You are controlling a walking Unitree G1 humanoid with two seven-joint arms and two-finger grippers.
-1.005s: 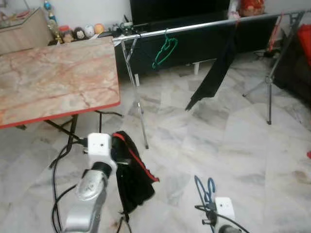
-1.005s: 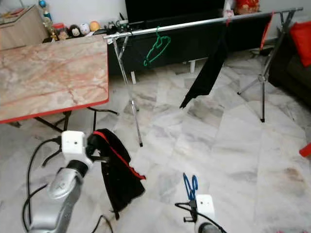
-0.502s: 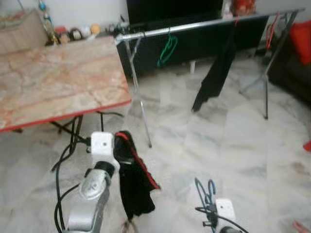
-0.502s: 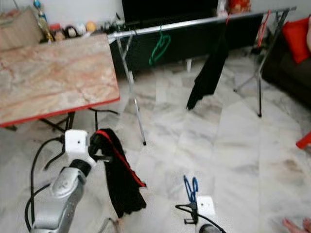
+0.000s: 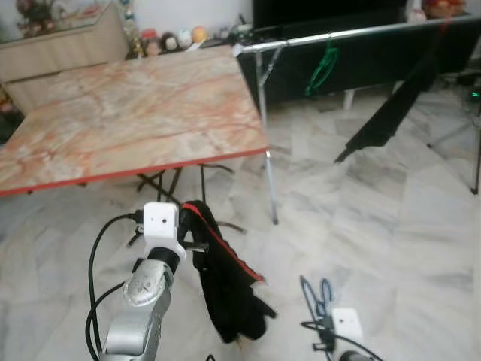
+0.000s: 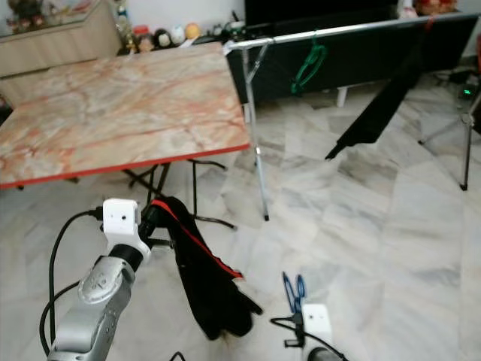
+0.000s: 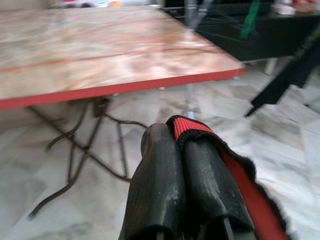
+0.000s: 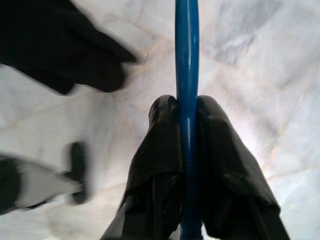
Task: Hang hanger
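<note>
My right gripper is shut on a blue hanger, held low over the marble floor; its loop shows at the bottom of the head views. My left gripper is shut on a black garment with red trim, which hangs down from the fingers. The silver clothes rail stands farther ahead to the right. A green hanger and a black cloth hang from it.
A marble-topped folding table with a red edge stands ahead on the left, its black legs underneath. A dark TV cabinet is behind the rail. Small ornaments line the back wall. Pale marble floor lies ahead on the right.
The camera has swung left, so the table takes up more of the view and the rail sits farther right. Both grippers keep their hold; the black garment hangs a little differently.
</note>
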